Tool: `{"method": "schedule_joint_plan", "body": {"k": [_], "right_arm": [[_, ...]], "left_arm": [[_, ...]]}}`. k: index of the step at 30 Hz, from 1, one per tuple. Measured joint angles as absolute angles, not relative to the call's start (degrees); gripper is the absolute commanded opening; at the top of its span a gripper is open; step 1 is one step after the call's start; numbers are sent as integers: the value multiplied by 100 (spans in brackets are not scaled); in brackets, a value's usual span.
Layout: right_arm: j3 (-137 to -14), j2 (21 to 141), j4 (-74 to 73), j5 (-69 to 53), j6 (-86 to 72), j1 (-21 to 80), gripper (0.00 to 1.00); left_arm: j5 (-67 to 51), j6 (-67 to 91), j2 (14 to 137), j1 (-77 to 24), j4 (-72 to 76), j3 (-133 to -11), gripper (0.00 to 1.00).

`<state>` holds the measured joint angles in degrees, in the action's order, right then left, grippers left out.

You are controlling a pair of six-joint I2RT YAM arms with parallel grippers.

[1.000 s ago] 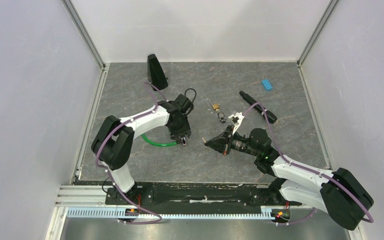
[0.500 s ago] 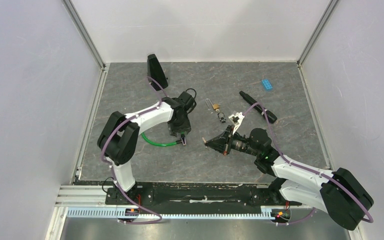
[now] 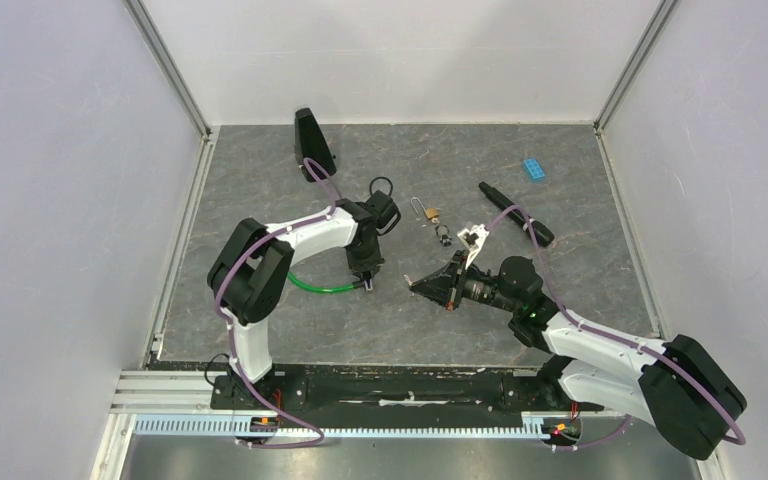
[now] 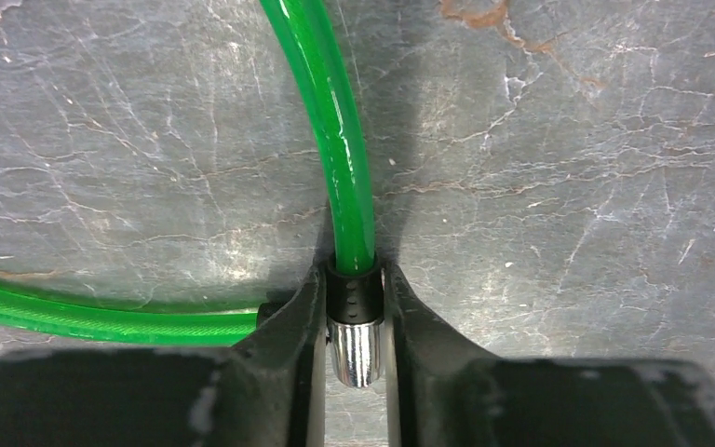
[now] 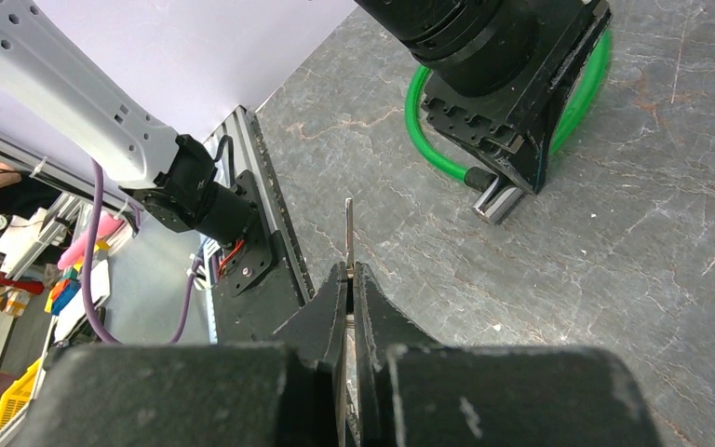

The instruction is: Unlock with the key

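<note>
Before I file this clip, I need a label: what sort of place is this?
Probably a robotics lab test cell: white panel walls on aluminium posts enclose a stone-pattern tabletop, with left arm and right arm bolted to a rail.

Overhead, a fixed camera set above and behind the two arm bases looks down from well off on the whole table and the pale walls around it. The left wrist camera faces straight down, very close to the stone-patterned surface, with its own jaws at the bottom edge on either side of the end of the green cable. The right wrist camera sits low, sighting along its jaws and the key across the table toward the left gripper and the near rail. All three views share the green cable's end.
</note>
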<state>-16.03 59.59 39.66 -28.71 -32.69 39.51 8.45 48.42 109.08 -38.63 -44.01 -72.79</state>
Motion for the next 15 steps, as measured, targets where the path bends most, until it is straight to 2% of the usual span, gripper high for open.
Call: {"method": "schedule_joint_plan", "body": {"k": [5, 9, 15], "right_arm": [[-1599, 5975, 3981, -2893, -3301, 3951, 0], [-1570, 6016, 4018, -2932, -3398, 3953, 0], [-1507, 6316, 4187, -2993, -3623, 4034, 0]], "left_arm": [[847, 4947, 10803, -3872, -4287, -7168, 2], [845, 5146, 10545, -3872, -4160, -6930, 2], [836, 5653, 9498, -3870, -4049, -6565, 2]]}}
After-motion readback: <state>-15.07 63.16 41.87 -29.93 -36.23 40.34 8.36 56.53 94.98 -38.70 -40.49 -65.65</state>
